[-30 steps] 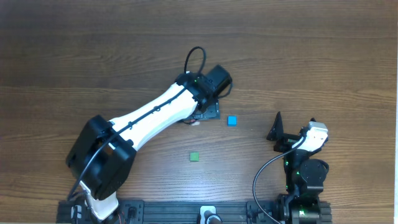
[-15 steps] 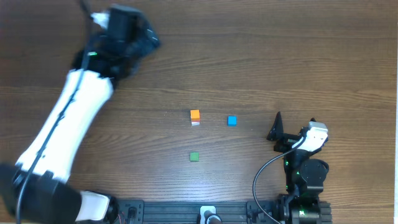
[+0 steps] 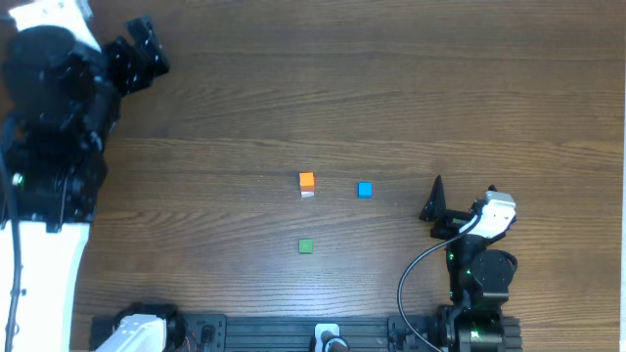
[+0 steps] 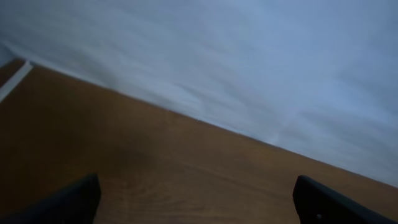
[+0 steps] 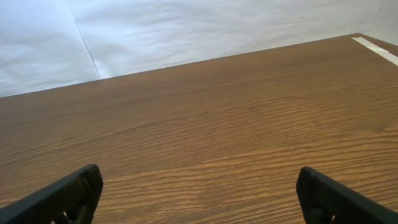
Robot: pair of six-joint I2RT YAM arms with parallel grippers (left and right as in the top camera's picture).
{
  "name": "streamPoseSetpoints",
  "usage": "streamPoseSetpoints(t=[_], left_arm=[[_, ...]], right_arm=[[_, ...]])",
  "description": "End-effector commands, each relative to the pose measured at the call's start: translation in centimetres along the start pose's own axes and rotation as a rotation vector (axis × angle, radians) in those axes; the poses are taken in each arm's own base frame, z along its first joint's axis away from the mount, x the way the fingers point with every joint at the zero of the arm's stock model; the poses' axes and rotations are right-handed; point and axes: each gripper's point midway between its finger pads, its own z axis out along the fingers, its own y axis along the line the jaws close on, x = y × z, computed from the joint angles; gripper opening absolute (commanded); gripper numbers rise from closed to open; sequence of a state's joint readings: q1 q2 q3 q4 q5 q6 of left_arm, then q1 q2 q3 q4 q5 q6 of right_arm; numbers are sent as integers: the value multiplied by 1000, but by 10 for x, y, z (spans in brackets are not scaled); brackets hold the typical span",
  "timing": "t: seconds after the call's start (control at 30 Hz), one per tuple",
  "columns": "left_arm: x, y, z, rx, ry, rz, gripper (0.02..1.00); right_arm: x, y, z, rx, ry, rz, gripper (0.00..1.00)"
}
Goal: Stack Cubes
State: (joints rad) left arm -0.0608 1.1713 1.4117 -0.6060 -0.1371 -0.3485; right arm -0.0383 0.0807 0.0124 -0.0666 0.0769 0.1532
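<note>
Three cubes counted for certain on the wooden table [image 3: 469, 88] from the top view: one orange cube [image 3: 307, 180], one blue cube [image 3: 365, 190], one green cube [image 3: 305, 246]. Blue cube to the right of the orange cube, near it but apart, bare wood between. Green cube on the arm-base side of the orange cube, almost straight in line with it, farther off than the blue one and touching nothing. One thin white sliver [image 3: 307, 194] at the orange cube's base-side edge, touching it; perhaps a fourth cube underneath with the orange one stacked on top, but too small to tell.

Two arms counted. Left arm [image 3: 49, 147] raised and far to the left of the orange cube, its black wrist end beyond the orange cube toward the table's far left corner. Left jaws spread wide and pinching nothing: in the left wrist view, two dark left fingers [image 4: 74, 199] at opposite corners, only brown table and one pale wall [image 4: 249, 62] between. Right arm [image 3: 479, 244] folded low, well to the right of the orange cube, past the blue cube and apart from both. Right jaws likewise spread wide and pinching nothing: in the right wrist view, two dark right fingers [image 5: 68, 193] at opposite corners, bare wood grain between.
</note>
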Motion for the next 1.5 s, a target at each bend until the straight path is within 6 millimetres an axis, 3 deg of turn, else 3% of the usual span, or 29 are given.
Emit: streamPoseSetpoints(t=[0.03, 0.27, 0.67, 1.13, 1.33, 1.5], left_arm=[[13, 6, -19, 86, -21, 34, 998], [41, 15, -46, 225, -200, 27, 998], [157, 48, -66, 262, -256, 33, 1000], [184, 64, -62, 269, -436, 33, 1000], [201, 54, -58, 324, -418, 49, 1000], [218, 41, -56, 377, -382, 161, 1000]], right_arm=[[3, 0, 0, -4, 6, -1, 993], [3, 0, 0, -4, 6, -1, 991], [3, 0, 0, -5, 6, -1, 991], [3, 0, 0, -5, 6, -1, 993], [3, 0, 0, -4, 6, -1, 991], [3, 0, 0, -4, 6, -1, 993]])
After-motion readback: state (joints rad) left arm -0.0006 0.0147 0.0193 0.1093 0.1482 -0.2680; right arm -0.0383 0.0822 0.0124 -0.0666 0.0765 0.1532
